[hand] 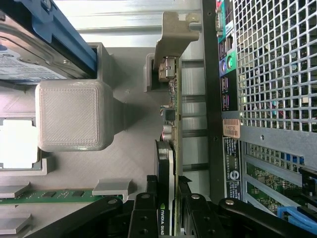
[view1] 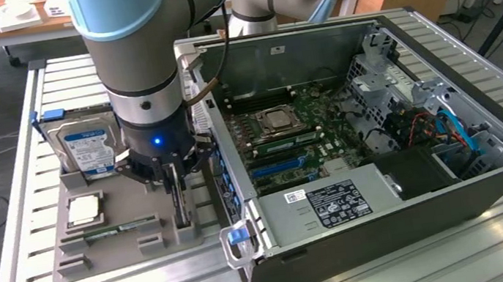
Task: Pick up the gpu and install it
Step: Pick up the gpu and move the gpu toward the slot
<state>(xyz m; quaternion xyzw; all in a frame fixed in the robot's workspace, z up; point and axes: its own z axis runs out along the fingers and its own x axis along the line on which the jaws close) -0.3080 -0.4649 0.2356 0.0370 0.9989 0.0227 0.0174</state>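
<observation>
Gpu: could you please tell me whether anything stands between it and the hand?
Nothing visible does: the hand grips the gpu from both sides as it stands on edge in the tray.

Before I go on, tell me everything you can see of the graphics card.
The graphics card stands on edge in a slot of the grey holder, beside the open computer case. It is a thin board with small parts, a black cooler bearing a white-lettered label, and a bent metal bracket at one end. The end effector grips it from both sides.
</observation>
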